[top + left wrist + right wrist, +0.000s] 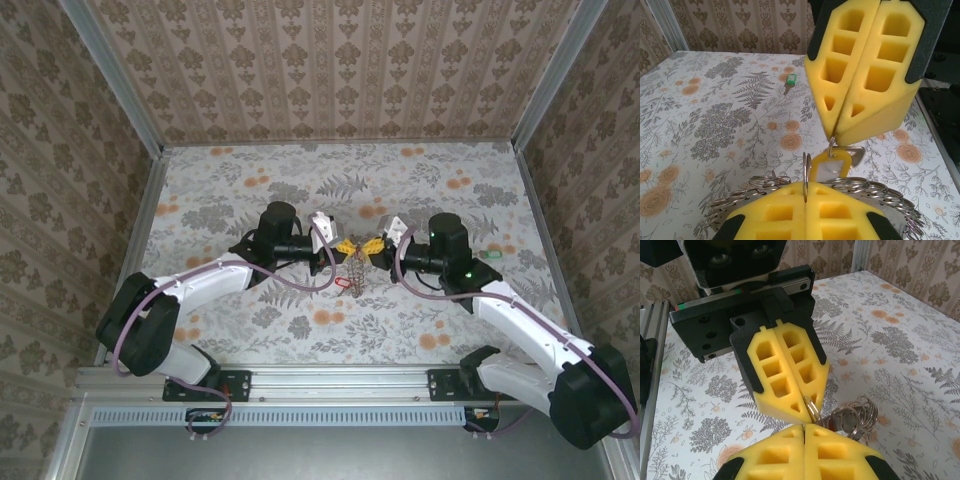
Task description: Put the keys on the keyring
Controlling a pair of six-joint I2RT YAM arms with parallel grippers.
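The keyring [356,270] is a chain of silvery split rings hanging between my two grippers above mid-table. My left gripper [805,187] is shut on one ring of it, which stands edge-on between the yellow pads. The remaining rings [765,182] fan out to both sides. Facing it, my right gripper [836,137] is shut on the small loop of a key with a yellow tag [830,167], almost touching the held ring. In the right wrist view my right gripper [805,426] meets the left gripper [812,412] tip to tip, with the rings [857,415] bunched beside them.
A green-headed key [488,254] lies on the flowered table to the right of the right arm, also visible in the left wrist view as the green key [790,80]. A red-tagged key lies on the table by the chain. Patterned walls [60,150] close in three sides.
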